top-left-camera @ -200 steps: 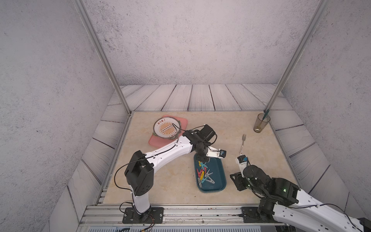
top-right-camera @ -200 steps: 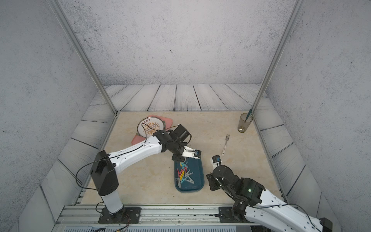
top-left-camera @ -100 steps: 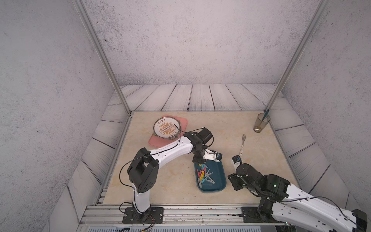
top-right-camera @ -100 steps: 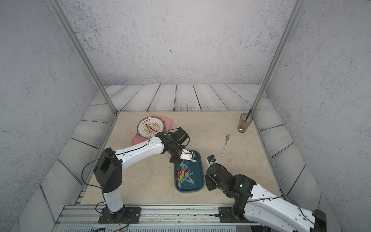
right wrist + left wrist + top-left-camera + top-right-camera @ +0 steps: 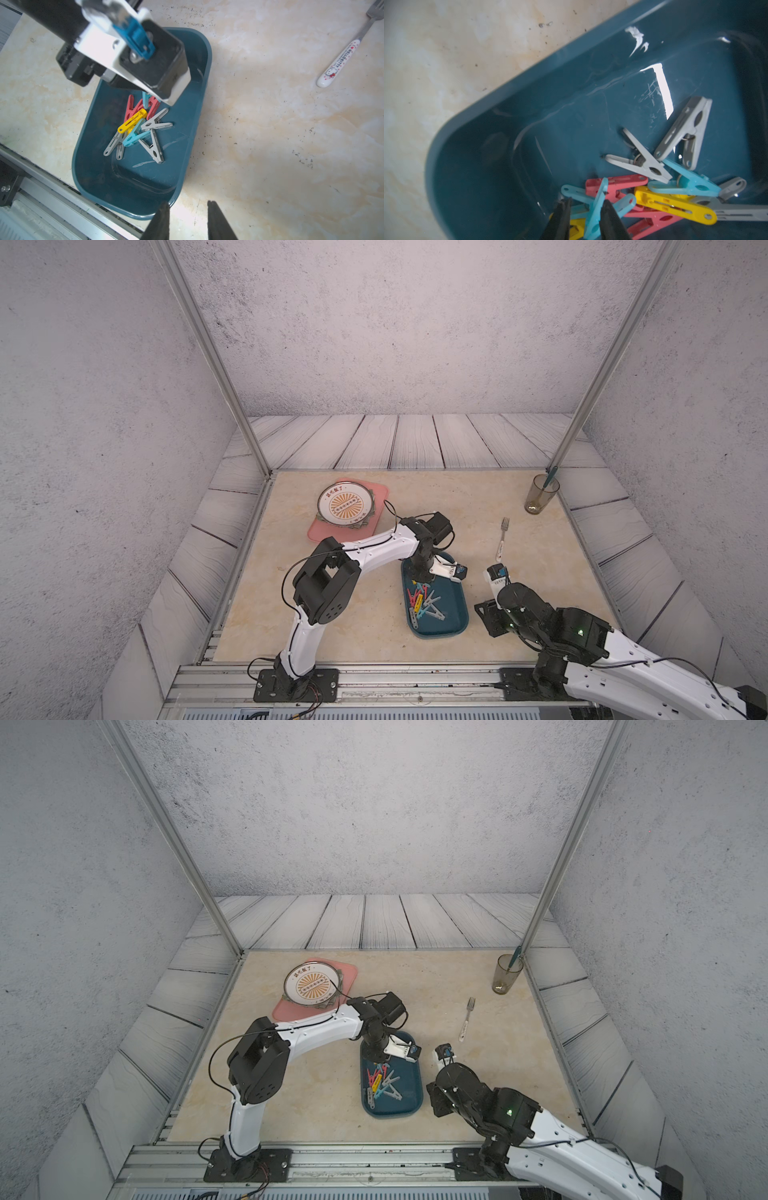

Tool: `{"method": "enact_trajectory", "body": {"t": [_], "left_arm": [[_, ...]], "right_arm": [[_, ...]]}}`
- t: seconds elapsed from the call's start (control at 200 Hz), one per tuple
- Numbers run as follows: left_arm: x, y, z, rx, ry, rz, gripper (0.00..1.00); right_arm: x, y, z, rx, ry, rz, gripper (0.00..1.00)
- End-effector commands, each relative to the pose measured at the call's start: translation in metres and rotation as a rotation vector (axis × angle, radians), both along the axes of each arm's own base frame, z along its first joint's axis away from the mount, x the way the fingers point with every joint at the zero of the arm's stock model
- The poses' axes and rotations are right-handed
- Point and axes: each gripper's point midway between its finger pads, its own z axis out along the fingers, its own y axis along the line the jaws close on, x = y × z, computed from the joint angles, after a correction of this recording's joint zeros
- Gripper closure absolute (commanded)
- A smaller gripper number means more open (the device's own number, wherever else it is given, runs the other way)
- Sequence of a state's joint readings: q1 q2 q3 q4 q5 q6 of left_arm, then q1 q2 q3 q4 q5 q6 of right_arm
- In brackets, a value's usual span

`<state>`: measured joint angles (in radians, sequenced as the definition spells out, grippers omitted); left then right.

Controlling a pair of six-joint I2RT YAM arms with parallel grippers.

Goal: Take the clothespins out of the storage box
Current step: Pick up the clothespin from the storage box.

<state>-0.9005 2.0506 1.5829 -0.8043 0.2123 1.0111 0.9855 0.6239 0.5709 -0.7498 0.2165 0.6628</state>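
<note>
Left claw (image 5: 586, 207) cut off at edge; some clothespins (image 5: 133, 122) hidden under L wrist housing (image 5: 153, 66).

The fork (image 5: 342, 58) handle reads "HELLO KITTY"; red characters on the plate (image 5: 345, 504) are unreadable.

A: State of the left gripper (image 5: 586, 209)?
B: Jaws parted, with a teal clothespin (image 5: 598, 199) between them, inside the storage box (image 5: 512, 87).
A: Other clothespins (image 5: 672, 204)?
B: Red, yellow, teal and grey, heaped just beside it on the box floor. Beige tabletop (image 5: 446, 62) lies beyond the rim.
</note>
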Motion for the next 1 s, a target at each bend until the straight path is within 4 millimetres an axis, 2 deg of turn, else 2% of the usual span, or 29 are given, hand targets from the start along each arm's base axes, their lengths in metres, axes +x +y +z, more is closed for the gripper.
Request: {"method": "enact_trajectory", "body": {"t": [0.0,0.37,0.756,0.846,0.996], "left_arm": [[-0.005,-0.001,-0.004,0.020,0.008,-0.027,0.69],[-0.018,0.005,-0.020,0.057,0.048,-0.046,0.69],[-0.017,0.011,-0.036,0.097,0.040,-0.051,0.71],[-0.016,0.012,-0.037,0.097,0.036,-0.049,0.74],[-0.014,0.007,-0.029,0.065,0.022,-0.036,0.86]], "right_arm": [[-0.001,-0.004,-0.002,-0.007,0.005,-0.011,0.65],[-0.001,-0.002,-0.001,-0.007,0.002,-0.007,0.65],[0.001,0.000,0.000,-0.015,0.002,-0.002,0.65],[0.001,0.001,0.000,-0.015,0.002,0.002,0.65],[0.002,0.003,-0.001,-0.023,0.004,0.008,0.65]]}}
